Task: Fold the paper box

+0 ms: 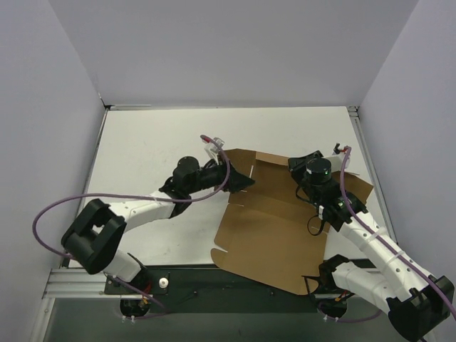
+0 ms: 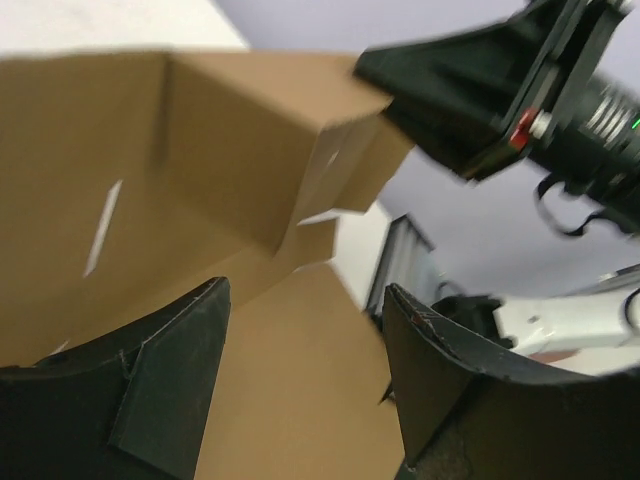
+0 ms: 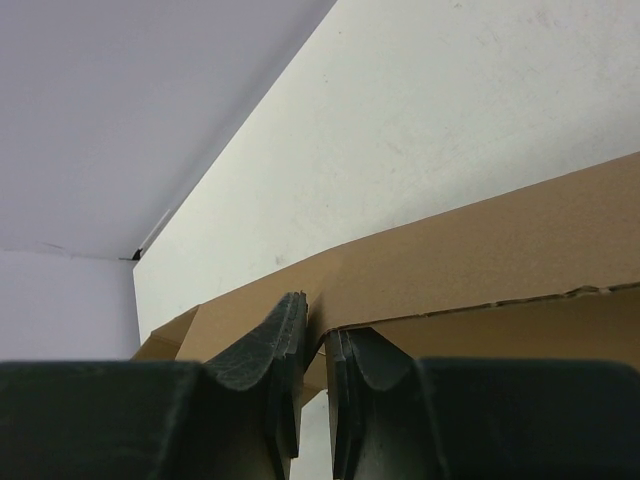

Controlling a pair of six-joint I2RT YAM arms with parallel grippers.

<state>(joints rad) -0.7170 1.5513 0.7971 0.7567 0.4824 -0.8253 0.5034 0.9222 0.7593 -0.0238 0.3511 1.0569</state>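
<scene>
Half-formed paper box (image 1: 274, 228) on the table (image 1: 157, 142), far flaps raised.
Left gripper (image 1: 244, 182) at the box's left wall, jaws spread wide, holding nothing; right gripper (image 3: 315, 325) at the box's far-right wall, jaws pinching the cardboard edge (box's near panel overhangs the table).

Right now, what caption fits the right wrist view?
Right gripper pinching a raised flap of the paper box above the white table.

We extend our left arm (image 1: 135, 210) from the near-left corner of the worktop (image 1: 157, 142) toward its middle, and the left end effector (image 1: 242, 179) has its fingers spread wide apart. Our right arm (image 1: 370, 242) reaches from the near-right corner toward the far edge. The right end effector (image 1: 299, 165) is pinched on the paper box (image 1: 274, 235), fingers almost touching.
</scene>
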